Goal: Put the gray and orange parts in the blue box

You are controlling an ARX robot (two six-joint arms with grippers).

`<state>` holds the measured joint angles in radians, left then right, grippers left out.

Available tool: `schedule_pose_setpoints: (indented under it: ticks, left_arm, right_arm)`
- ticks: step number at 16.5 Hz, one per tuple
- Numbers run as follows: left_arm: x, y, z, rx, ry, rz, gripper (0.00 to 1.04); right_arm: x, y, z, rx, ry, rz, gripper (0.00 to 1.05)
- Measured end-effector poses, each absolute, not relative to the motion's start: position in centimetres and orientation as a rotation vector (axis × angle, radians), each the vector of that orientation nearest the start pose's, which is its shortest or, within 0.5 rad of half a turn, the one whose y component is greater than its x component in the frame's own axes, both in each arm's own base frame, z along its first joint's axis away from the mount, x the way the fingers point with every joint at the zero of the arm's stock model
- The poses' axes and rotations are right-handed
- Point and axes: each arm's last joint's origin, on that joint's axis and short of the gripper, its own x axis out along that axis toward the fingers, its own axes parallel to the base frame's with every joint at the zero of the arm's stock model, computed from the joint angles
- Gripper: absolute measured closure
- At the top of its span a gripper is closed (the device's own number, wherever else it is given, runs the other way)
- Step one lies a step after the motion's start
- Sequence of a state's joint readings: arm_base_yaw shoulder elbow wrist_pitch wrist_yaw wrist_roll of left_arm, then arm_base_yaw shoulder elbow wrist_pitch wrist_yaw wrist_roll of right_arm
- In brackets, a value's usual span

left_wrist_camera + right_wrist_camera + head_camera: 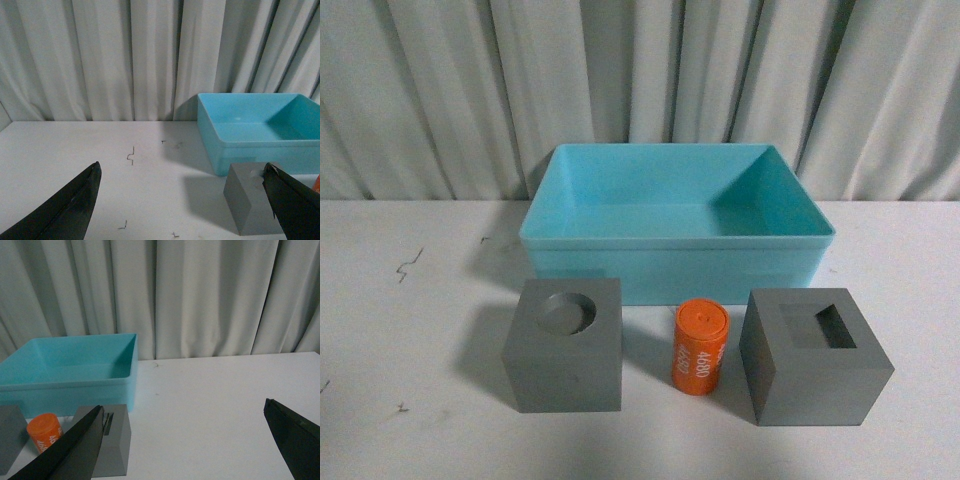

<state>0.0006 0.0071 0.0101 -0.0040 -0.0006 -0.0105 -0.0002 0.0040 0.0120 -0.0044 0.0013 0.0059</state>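
A gray cube with a round recess (565,345) stands at the front left of the white table. A gray cube with a rectangular recess (815,355) stands at the front right. An orange cylinder with white digits (699,346) stands upright between them. The light blue box (675,250) sits just behind all three and is empty. Neither arm shows in the front view. My left gripper (182,192) is open and empty, with the round-recess cube (250,205) by one finger. My right gripper (185,432) is open and empty, right of the rectangular-recess cube (112,445) and the orange cylinder (45,432).
A pleated pale curtain (640,90) closes off the back of the table. Small dark scratch marks (410,263) dot the white tabletop at the left. The blue box also shows in the left wrist view (260,145) and in the right wrist view (70,390).
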Motion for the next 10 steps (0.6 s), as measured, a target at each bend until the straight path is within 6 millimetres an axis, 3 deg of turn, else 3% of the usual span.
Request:
schedule_pose_setpoints:
  ticks: [10]
  left_arm:
    - [9.75, 0.01, 16.60, -0.010, 0.001, 0.001, 0.07]
  right_arm:
    - [9.72, -0.01, 16.69, 0.006, -0.004, -0.002, 0.06]
